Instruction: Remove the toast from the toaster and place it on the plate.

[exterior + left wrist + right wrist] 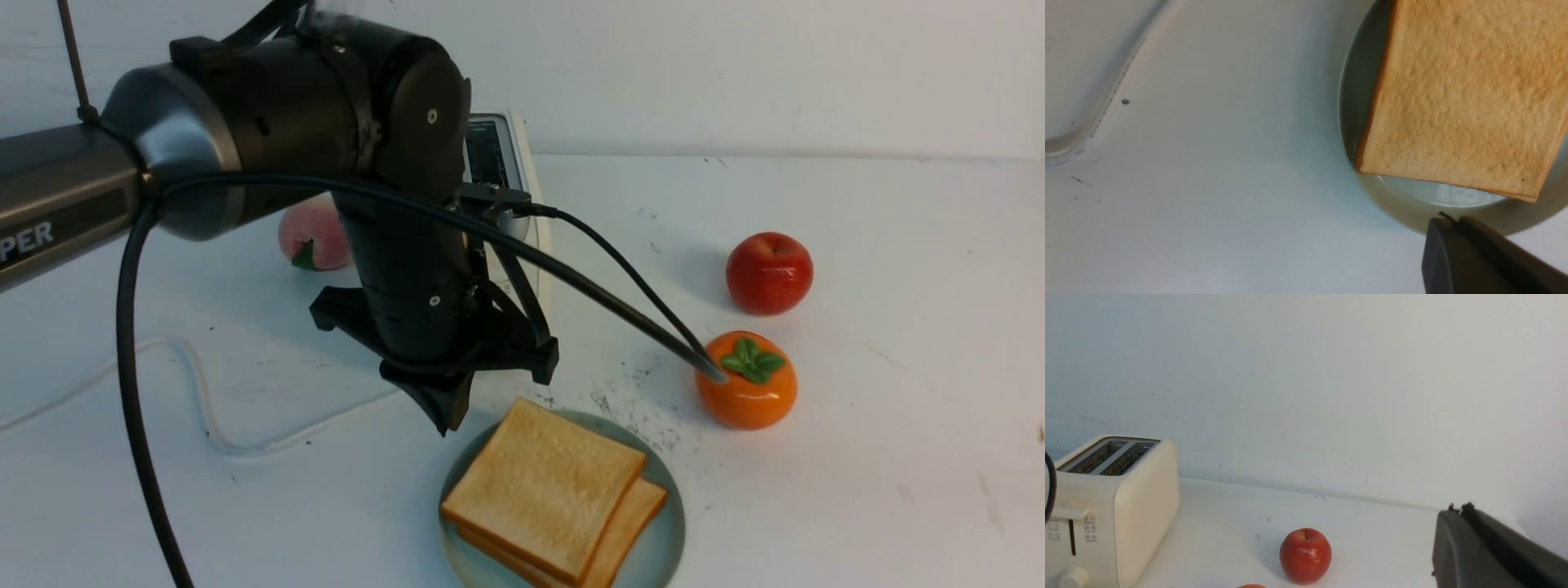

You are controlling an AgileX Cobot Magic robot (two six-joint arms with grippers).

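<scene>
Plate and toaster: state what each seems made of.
The plate: probably glazed ceramic; pale green, glossy, with a bright reflection beside the toast. The toaster: likely a moulded plastic shell; cream, smooth satin, rounded corners; slot surround looks metallic.

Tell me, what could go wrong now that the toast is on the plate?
The shut left gripper hangs close to the plate rim; a careless pull-away might clip the toast.
Its upper slice lies askew on the lower one and could slide.
The arm's black cable reaches toward the orange fruit and may drag it.
</scene>
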